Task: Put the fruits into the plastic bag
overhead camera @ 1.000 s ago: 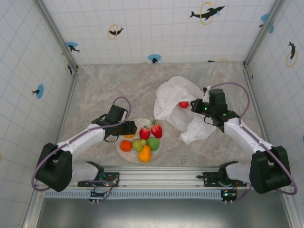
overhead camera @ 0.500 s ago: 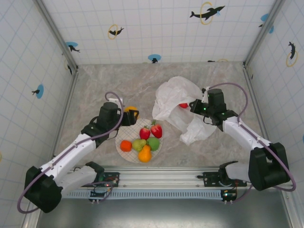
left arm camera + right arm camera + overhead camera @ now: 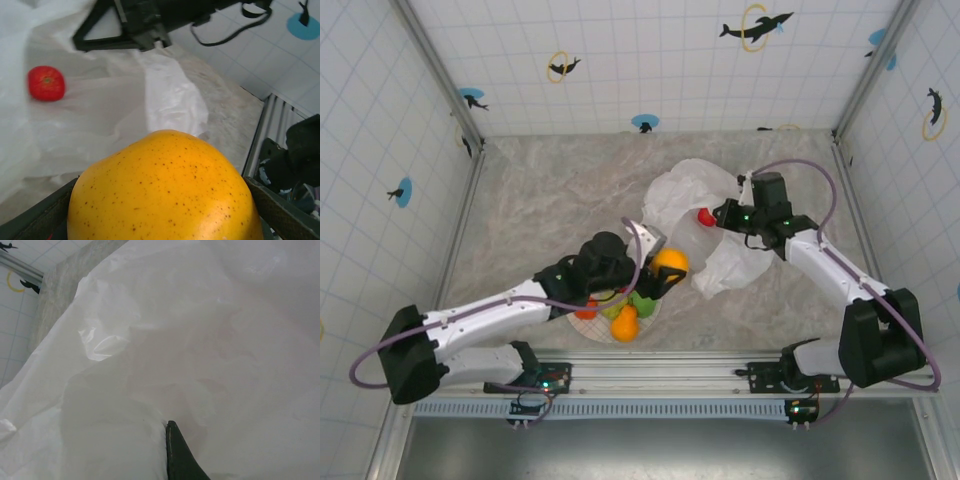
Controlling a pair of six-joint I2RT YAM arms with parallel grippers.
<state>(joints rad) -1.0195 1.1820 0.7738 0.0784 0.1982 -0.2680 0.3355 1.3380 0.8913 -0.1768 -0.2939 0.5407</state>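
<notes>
Over the last second the left claw [image 3: 668, 270] has carried an orange [image 3: 165, 192] from the far left rim of the plate [image 3: 582, 322], up and across it, to the near lip of the plastic bag [image 3: 692, 190]. Its jaws stand wide, one on each side of the orange, which fills the gap between them. The right claw [image 3: 721, 215] has shifted only a little. It is closed tight and seems to be pinching the bag's edge, holding the mouth up and open toward the incoming arm. One red fruit [image 3: 46, 83] already lies inside on the white film, as it did a second ago. By my judgement the transfer is nearly done: the orange needs a short push further over the opening before release, or it may drop on the table [image 3: 550, 190] short of the bag. Other fruits [image 3: 625, 325] wait on the plate, partly under the left arm, so the task is still at an early stage
</notes>
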